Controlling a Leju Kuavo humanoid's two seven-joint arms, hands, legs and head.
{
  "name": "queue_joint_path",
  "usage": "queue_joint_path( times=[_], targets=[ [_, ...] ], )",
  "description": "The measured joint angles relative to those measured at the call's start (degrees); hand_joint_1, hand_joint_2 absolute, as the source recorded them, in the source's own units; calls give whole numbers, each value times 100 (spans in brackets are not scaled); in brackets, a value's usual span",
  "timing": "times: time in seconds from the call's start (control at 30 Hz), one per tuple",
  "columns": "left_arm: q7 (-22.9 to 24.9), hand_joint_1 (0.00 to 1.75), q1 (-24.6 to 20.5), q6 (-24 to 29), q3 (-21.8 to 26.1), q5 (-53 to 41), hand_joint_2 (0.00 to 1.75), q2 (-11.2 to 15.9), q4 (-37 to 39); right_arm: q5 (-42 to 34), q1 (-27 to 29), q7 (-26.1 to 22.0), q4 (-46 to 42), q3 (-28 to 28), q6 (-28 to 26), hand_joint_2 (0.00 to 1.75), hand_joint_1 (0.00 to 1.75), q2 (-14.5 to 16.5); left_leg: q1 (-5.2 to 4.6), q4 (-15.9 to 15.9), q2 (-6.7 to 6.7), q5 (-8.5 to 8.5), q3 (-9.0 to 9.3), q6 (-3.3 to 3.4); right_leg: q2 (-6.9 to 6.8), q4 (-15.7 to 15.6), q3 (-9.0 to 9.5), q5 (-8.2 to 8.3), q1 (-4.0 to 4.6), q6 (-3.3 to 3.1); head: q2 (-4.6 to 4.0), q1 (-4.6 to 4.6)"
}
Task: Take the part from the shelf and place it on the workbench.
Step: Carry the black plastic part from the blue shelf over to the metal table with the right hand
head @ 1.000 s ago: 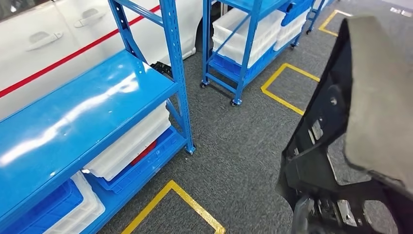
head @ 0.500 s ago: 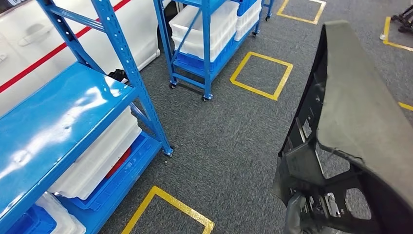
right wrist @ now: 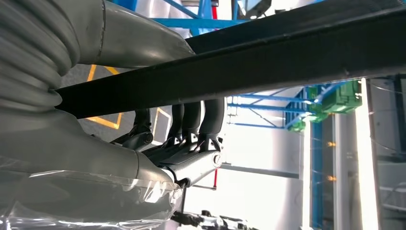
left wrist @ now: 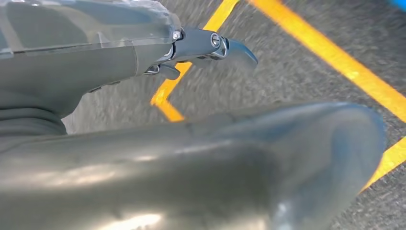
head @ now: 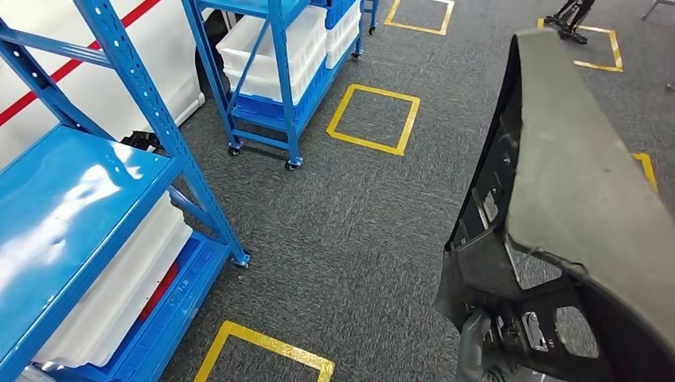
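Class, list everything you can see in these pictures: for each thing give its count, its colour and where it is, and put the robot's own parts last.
Part: one, black and grey, at the right, off the floor.
Shelves: at least three, blue; one near left, one on wheels behind, another beyond.
Crates: white and blue, on the two nearest shelves; count unclear.
Floor squares: several, yellow tape on grey carpet.
Car: one, white with red stripe, far left.
Right hand: grey, fingers curled around the part's edge.
Left hand: grey, over the carpet; grip unclear.
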Motion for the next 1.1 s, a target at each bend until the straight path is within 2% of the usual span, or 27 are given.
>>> queue_joint_path(
  times=[0.03, 0.07, 0.1, 0.13, 0.17, 0.2, 0.27, 0.3, 0.33, 0.4, 0.43, 0.47, 0.53, 0.57, 0.6, 0.63, 0.67, 0.7, 0.77, 0.8, 0.83, 0.9, 0.93, 0.97, 1.03, 1.07, 1.1],
  targets=[
    [-3, 0, 14, 0, -6, -3, 0, 5, 0, 0, -27, 5, 8, 7, -1, 175, 175, -4, -14, -4, 87, 4, -8, 18, -115, 364, -165, -201, 3, 16, 0, 6],
    [-4, 0, 25, 0, -9, -5, 0, 10, 0, 0, -43, 8, 18, 10, -1, 175, 175, -10, -27, -2, 177, 5, -19, 20, -162, 700, -311, -347, -5, 33, 0, 5],
    [-4, 0, 31, 0, -11, -5, 0, 14, 0, -3, -50, 12, 30, 11, -2, 175, 175, -16, -36, 1, 264, 4, -27, 19, -184, 894, -383, -396, -15, 46, 0, 6],
    [-7, 0, 31, -1, -14, -4, 0, 16, 0, -9, -52, 16, 41, 13, -4, 175, 175, -23, -41, 6, 346, 0, -33, 15, -206, 882, -347, -342, -23, 55, 0, 6],
    [-10, 0, 26, -2, -16, -4, 0, 17, 0, -16, -52, 20, 50, 13, -5, 175, 175, -30, -43, 14, 421, -8, -35, 6, -245, 640, -191, -201, -29, 57, 0, 7],
    [-13, 0, 20, -3, -19, -4, 0, 17, 0, -24, -54, 23, 56, 13, -7, 175, 175, -34, -46, 27, 488, -22, -27, -11, -352, 238, 53, -32, -28, 48, 0, 7],
    [-21, 0, 13, -5, -23, -5, 0, 17, 0, -38, -69, 25, 65, 14, -7, 175, 175, -39, -72, 58, 595, -61, -6, -66, -594, -432, 443, 160, 5, -16, 0, 2],
    [-25, 0, 9, -5, -25, -6, 0, 17, 0, -44, -76, 25, 67, 15, -7, 175, 175, -40, -85, 68, 641, -77, 11, -97, -661, -582, 520, 178, 25, -53, 0, -1],
    [-28, 0, 3, -4, -26, -6, 0, 17, 0, -50, -82, 26, 71, 16, -7, 175, 175, -43, -93, 69, 688, -87, 24, -126, -643, -604, 516, 169, 46, -90, 0, -3],
    [-32, 0, -21, -3, -28, -7, 0, 18, 0, -52, -82, 23, 72, 17, -7, 175, 175, -46, -78, 77, 750, -114, 46, -187, -505, -637, 494, 203, 42, -158, 0, -1],
    [-32, 0, -30, -2, -30, -7, 0, 18, 0, -55, -83, 23, 73, 17, -7, 175, 175, -48, -63, 143, 673, -184, 25, -217, -444, -658, 489, 228, 31, -200, 0, -2],
    [-33, 0, -34, -2, -30, -7, 0, 19, 0, -58, -88, 23, 73, 18, -7, 175, 175, -48, -46, 311, 536, -316, -41, -243, -381, -679, 481, 255, 14, -240, 0, -5],
    [-29, 0, -17, -2, -31, -8, 0, 19, 0, -65, -97, 23, 78, 20, -5, 175, 175, -48, -20, 990, 211, -718, -338, -276, -250, -691, 453, 290, 10, -291, 0, -10],
    [-24, 0, -4, -2, -31, -8, 0, 18, 0, -66, -98, 24, 87, 20, -3, 175, 175, -48, -13, 1388, 135, -887, -518, -286, -171, -685, 435, 298, 17, -301, 0, -12],
    [-17, 0, 9, -2, -30, -9, 0, 18, 0, -67, -98, 24, 99, 20, 0, 175, 175, -48, -10, 1669, 105, -963, -652, -290, -87, -675, 423, 303, 24, -305, 0, -11],
    [-11, 0, 18, -1, -30, -9, 0, 17, 0, -67, -97, 25, 111, 20, 2, 175, 175, -48, -9, 1747, 94, -919, -695, -288, 1, -662, 416, 305, 29, -305, 0, -11],
    [-7, 0, 22, -1, -30, -9, 0, 17, 0, -68, -97, 25, 121, 19, 6, 175, 175, -48, -6, 1581, 79, -759, -628, -281, 86, -648, 416, 305, 30, -301, 0, -11],
    [-5, 0, 23, -1, -29, -10, 0, 18, 0, -67, -97, 24, 127, 19, 9, 175, 175, -48, -1, 1220, 24, -528, -471, -268, 169, -635, 418, 305, 29, -294, 0, -10],
    [-5, 0, 22, -1, -30, -13, 0, 20, 0, -67, -99, 22, 134, 20, 17, 175, 175, -48, 14, 464, -231, -200, -153, -231, 322, -604, 406, 309, 30, -251, 0, -8],
    [-4, 0, 24, -1, -30, -15, 0, 21, 0, -66, -100, 21, 136, 20, 21, 175, 175, -48, 13, 244, -333, -135, -70, -214, 389, -592, 385, 319, 25, -214, 0, -7],
    [-4, 0, 24, 0, -31, -16, 0, 21, 0, -66, -99, 21, 138, 20, 25, 175, 175, -48, 4, 163, -383, -134, -47, -193, 453, -588, 362, 335, 16, -172, 0, -6],
    [-9, 0, 16, 1, -31, -24, 0, 20, 0, -66, -84, 20, 138, 19, 24, 175, 175, -48, -8, 127, -280, -97, -40, -135, 545, -597, 323, 369, -3, -88, 0, -4],
    [-16, 0, 6, 2, -31, -31, 0, 16, 0, -66, -68, 18, 137, 17, 18, 175, 175, -49, -5, 98, -210, -67, -32, -92, 457, -562, 296, 342, 2, -63, 0, -2],
    [-27, 0, 0, 5, -31, -40, 0, 13, 0, -66, -51, 15, 137, 14, 10, 175, 175, -50, 0, 65, -133, -35, -28, -46, 298, -439, 231, 247, 14, -42, 0, 4],
    [-60, 0, 12, 19, -31, -55, 0, 7, 0, -84, -2, 5, 130, 8, -7, 175, 175, -54, -15, 34, 36, -4, -46, 13, -73, 155, -46, -129, 29, -11, 0, 15],
    [-80, 0, 27, 28, -31, -61, 0, 7, 0, -104, 39, -2, 119, 4, -10, 175, 175, -56, -28, 38, 120, -2, -59, 24, -150, 542, -220, -327, 22, 9, 0, 19],
    [-101, 0, 40, 38, -31, -67, 0, 2, 0, -134, 95, -10, 102, 0, -8, 175, 175, -59, -38, 41, 206, -4, -68, 25, -176, 853, -352, -447, 12, 27, 0, 19]
  ],
)
